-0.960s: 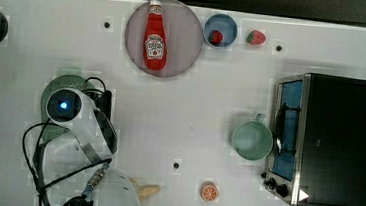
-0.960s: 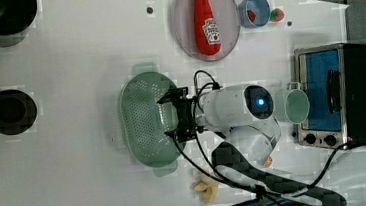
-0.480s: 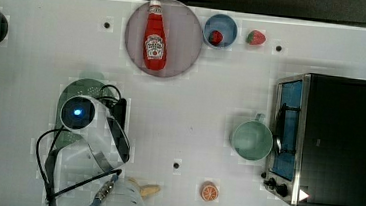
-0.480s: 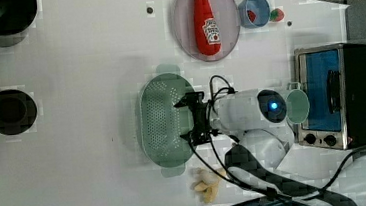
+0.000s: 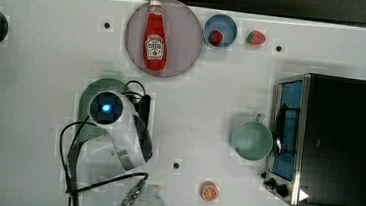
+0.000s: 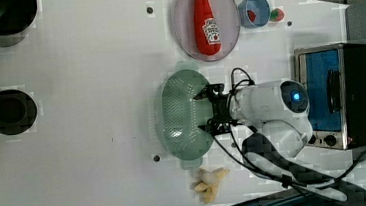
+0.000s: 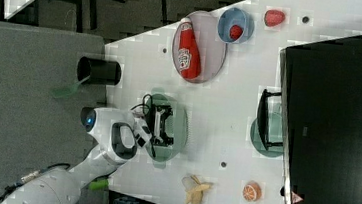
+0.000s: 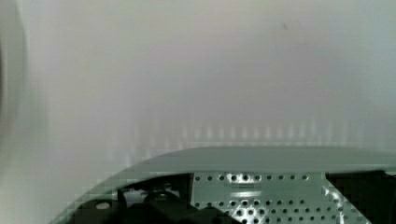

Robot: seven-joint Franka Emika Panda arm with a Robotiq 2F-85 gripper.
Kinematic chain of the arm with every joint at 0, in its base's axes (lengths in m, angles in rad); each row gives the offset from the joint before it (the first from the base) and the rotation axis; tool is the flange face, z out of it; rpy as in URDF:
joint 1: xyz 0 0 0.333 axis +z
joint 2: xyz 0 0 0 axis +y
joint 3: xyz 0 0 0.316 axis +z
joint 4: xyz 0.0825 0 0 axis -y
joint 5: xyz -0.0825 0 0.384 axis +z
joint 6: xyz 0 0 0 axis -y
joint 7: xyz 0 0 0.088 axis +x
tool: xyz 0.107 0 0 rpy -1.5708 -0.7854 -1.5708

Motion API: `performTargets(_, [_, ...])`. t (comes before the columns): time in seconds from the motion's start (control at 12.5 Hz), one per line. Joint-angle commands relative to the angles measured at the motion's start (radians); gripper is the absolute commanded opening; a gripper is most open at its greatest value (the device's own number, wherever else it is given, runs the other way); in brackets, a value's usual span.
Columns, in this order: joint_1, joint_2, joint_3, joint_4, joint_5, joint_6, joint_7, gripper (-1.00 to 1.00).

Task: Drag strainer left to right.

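Item 1. End effector (image 6: pixel 211 111): black two-fingered unit on a white arm, set over the bowl of the strainer at its rim nearest the arm. Fingers spread wide, one to each side across the bowl, in the left view and the right view (image 7: pixel 162 125). Nothing is gripped between them; whether the tips touch the bowl cannot be told.

Item 2. Strainer (image 6: pixel 179 114): pale mint-green oval plastic colander, perforated bowl, small tab handle. It sits on the white table (image 6: pixel 87 121) directly beneath the end effector; in the left view most of the bowl extends to the left of the fingers. The wrist view shows its rim and dotted wall (image 8: pixel 261 191) close below the camera. In the top view the arm covers most of it, leaving a green edge (image 5: pixel 103 82).

Item 3. Round grey plate (image 6: pixel 184 27) carrying a red plastic ketchup bottle (image 6: pixel 205 18): near the end effector, above it in the left view.

Item 4. Small blue bowl (image 5: pixel 220 30) holding a red strawberry, with a second strawberry (image 5: pixel 256 37) just beside it: beyond the plate, well apart from the end effector.

Item 5. Smooth teal-green round mug (image 5: pixel 252 140): well apart, at the top view's right, just beside a black toaster oven (image 5: pixel 335 141).

Item 6. Peeled banana (image 6: pixel 209 183): near, below the strainer in the left view.

Item 7. Orange slice (image 5: pixel 209 191): well apart.
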Motion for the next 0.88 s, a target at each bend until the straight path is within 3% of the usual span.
performTargets(0.08, [-0.034,-0.043,-0.049,-0.020,0.000,-0.009,-0.133,1.00])
performTargets(0.88, [-0.039,-0.063,-0.223,-0.028,0.000,-0.009,-0.292,1.00])
